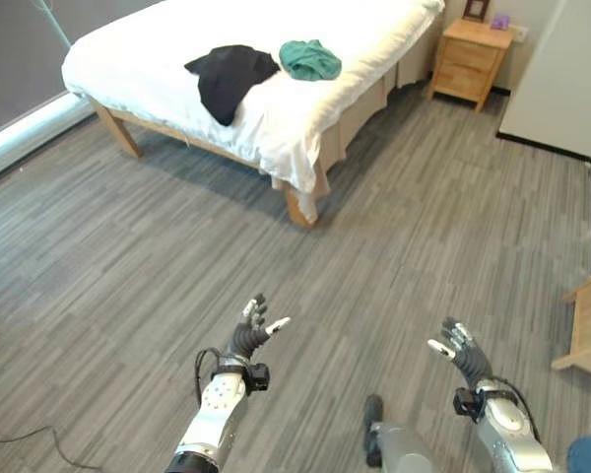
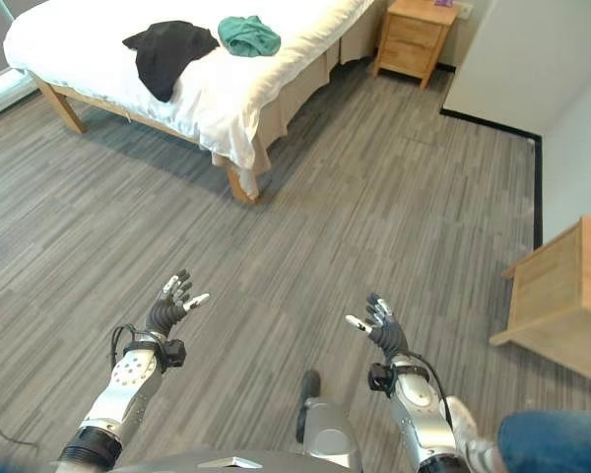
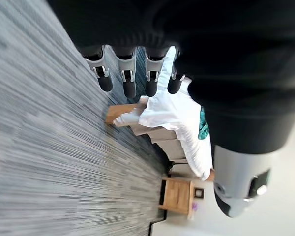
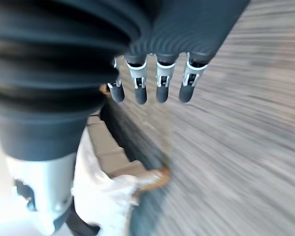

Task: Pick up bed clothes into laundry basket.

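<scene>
A black garment lies on the white bed and hangs over its near edge. A crumpled green garment sits just to its right on the sheet. Both hands are held out low over the grey floor, well short of the bed. My left hand is open with straight fingers and holds nothing. My right hand is open too, its fingers spread and empty. In the left wrist view the fingers point toward the bed's corner.
A wooden nightstand stands beside the bed's far end. A low wooden piece sits at the right. A white wall corner juts in at the upper right. Grey plank floor stretches between me and the bed.
</scene>
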Motion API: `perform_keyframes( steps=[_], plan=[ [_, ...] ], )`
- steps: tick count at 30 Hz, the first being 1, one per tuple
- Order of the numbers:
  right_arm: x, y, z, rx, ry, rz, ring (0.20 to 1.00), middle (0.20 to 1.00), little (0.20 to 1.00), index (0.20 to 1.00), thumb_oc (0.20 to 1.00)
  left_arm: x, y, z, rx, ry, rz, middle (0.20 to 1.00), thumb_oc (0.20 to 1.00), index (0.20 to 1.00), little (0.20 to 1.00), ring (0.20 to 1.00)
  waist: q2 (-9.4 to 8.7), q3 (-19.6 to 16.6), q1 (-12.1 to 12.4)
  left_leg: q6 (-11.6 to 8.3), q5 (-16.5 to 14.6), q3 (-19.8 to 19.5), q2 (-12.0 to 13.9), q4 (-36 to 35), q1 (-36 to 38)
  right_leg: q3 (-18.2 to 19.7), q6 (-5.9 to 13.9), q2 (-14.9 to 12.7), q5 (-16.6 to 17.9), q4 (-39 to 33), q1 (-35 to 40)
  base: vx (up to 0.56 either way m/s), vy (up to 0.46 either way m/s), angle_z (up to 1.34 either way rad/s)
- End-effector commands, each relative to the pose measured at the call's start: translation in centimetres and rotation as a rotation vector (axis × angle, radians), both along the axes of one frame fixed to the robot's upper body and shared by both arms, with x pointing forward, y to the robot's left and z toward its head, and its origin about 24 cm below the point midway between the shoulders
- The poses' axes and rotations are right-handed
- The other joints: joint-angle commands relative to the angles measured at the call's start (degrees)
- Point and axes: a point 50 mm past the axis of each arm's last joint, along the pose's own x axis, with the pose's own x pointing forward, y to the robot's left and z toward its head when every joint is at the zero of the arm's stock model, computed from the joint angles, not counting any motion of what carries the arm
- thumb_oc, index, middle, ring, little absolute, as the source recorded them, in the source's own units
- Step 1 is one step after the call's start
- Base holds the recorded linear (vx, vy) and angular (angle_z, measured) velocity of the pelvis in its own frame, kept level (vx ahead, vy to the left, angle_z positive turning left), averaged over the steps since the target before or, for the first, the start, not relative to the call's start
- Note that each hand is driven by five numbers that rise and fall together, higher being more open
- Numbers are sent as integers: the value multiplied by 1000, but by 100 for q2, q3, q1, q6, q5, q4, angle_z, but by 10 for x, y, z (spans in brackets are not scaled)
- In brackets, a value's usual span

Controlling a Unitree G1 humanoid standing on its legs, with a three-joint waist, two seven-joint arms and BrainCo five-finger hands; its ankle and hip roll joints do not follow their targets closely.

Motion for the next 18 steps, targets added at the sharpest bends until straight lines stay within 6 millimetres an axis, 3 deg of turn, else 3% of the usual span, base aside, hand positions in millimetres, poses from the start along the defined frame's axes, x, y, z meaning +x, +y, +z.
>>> perform_keyframes(
  steps=[1,2,3,4,6,8,9,10,11,13,15,16,17,18],
  plan=[
    [20,3,32,-2,-157,50,1000,1000,1000,1000,1000,31,-7,54,-20,-243,-61,1000,1000,1000,1000,1000,-231,549,43,156,1002,78,-60,415,25,414,334,-57,-162,-233,480,366,-262,-49],
    [20,1,31,-18,-146,45,1000,1000,1000,1000,1000,34,-10,55,-24,-247,-67,1000,1000,1000,1000,1000,-249,584,114,175,817,170,-95,368,-312,470,362,-29,-212,-295,679,276,-156,-44],
    [21,1,31,-18,-146,44,1000,1000,1000,1000,1000,34,-10,56,-23,-248,-67,1000,1000,1000,1000,1000,-262,573,111,184,833,177,-111,354,-326,469,366,-46,-200,-304,666,502,-107,-44],
    [22,-2,33,-18,-150,34,1000,1000,1000,1000,1000,38,-19,60,-48,-267,-100,1000,1000,1000,1000,1000,-261,568,275,124,691,349,-170,-198,-872,563,436,-44,-299,-486,1113,515,-43,-40],
    [18,-4,31,-7,-141,38,1000,1000,1000,1000,1000,34,-21,57,-72,-255,-113,1000,1000,1000,1000,1000,-189,481,409,68,712,449,-346,-1324,-951,659,505,7,-417,-631,1406,660,-12,-26],
    [14,0,26,-18,-119,69,1000,1000,1000,1000,1000,29,-22,51,-103,-233,-119,1000,1000,1000,1000,1000,-120,413,664,145,768,224,-912,-2512,-1008,874,568,124,-566,-681,1752,536,41,-57],
    [14,0,26,-18,-119,68,1000,1000,1000,1000,1000,29,-22,50,-103,-232,-119,1000,1000,1000,1000,1000,-132,415,668,148,804,235,-923,-2568,-978,878,570,111,-558,-687,1755,585,66,-60],
    [15,6,22,-27,-99,104,1000,1000,1000,1000,1000,24,-21,47,-101,-216,-130,1000,1000,1000,1000,1000,-37,261,866,195,816,-172,-1314,-3398,-874,1052,641,277,-665,-690,1963,530,43,-72],
    [17,11,23,-26,-103,134,1000,1000,1000,1000,1000,23,-20,47,-87,-218,-137,1000,1000,1000,1000,1000,-86,219,949,213,823,-155,-1414,-3466,-671,1072,715,248,-670,-630,2084,653,60,-63],
    [18,23,19,3,-93,165,1000,1000,1000,1000,1000,18,-20,43,-91,-198,-145,1000,1000,1000,1000,1000,-241,67,1025,558,456,-40,-1502,-3732,-174,1146,993,122,-416,-173,2000,411,66,-134],
    [24,31,24,1,-117,184,1000,1000,1000,1000,1000,20,-22,44,-85,-193,-170,1000,1000,1000,1000,1000,-201,102,960,780,349,93,-1416,-3999,235,1177,1561,9,445,1533,1229,295,121,-137],
    [28,35,27,42,-139,172,1000,1000,1000,1000,1000,23,-25,47,-83,-205,-186,1000,1000,1000,1000,1000,-72,150,820,789,350,208,-1283,-4180,468,1081,1656,-68,616,1960,813,222,134,-43],
    [29,39,29,63,-152,173,1000,1000,1000,1000,1000,25,-27,50,-68,-216,-199,1000,1000,1000,1000,1000,27,173,740,801,313,224,-1193,-4269,626,954,1597,-122,514,2143,594,142,86,-29],
    [29,39,29,63,-153,173,1000,1000,1000,1000,1000,25,-27,50,-68,-216,-199,1000,1000,1000,1000,1000,10,188,732,801,313,219,-1213,-4278,644,951,1597,-144,479,2187,592,290,51,1]
  ],
)
